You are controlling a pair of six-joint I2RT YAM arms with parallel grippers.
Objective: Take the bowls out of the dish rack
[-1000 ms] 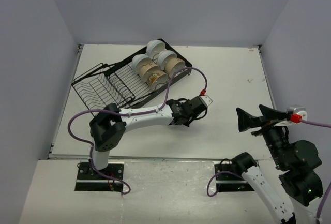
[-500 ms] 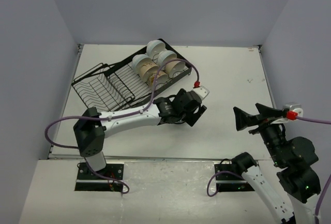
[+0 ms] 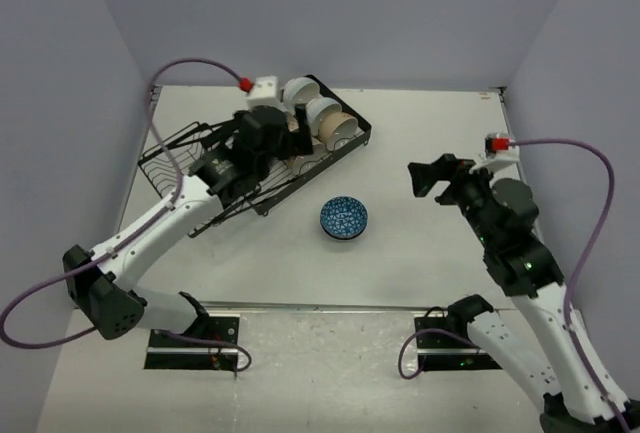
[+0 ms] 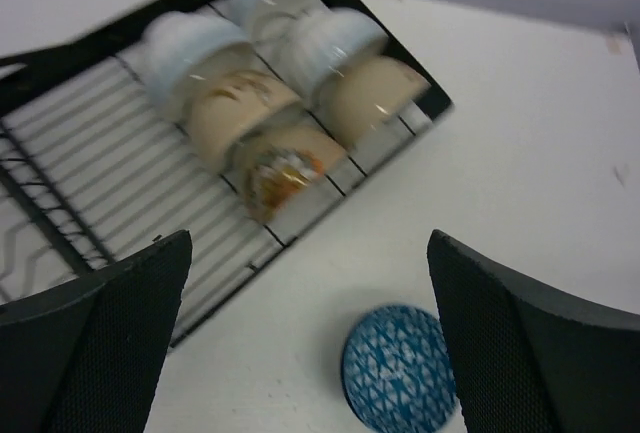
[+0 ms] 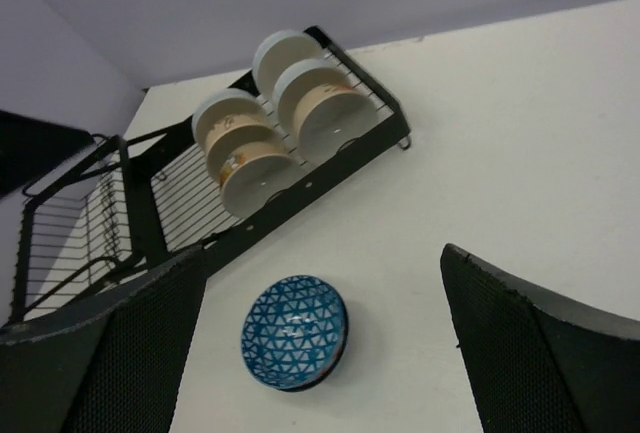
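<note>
My left jaws are standing wide and empty over the dish rack, upper left of the overhead frame; my right jaws are gaping empty too. A glazed blue-patterned bowl is sitting on the table, centre; round ceramic bowls are leaning among black wire tines. Next, I judge: descending onto a rim.

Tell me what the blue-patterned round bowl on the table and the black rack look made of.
Blue-and-white patterned round bowl: likely glazed ceramic, going by the crisp triangle pattern inside and a slight sheen. Long black wire dish rack: probably coated metal wire, going by its thin rigid rods in a uniform matte black.
</note>
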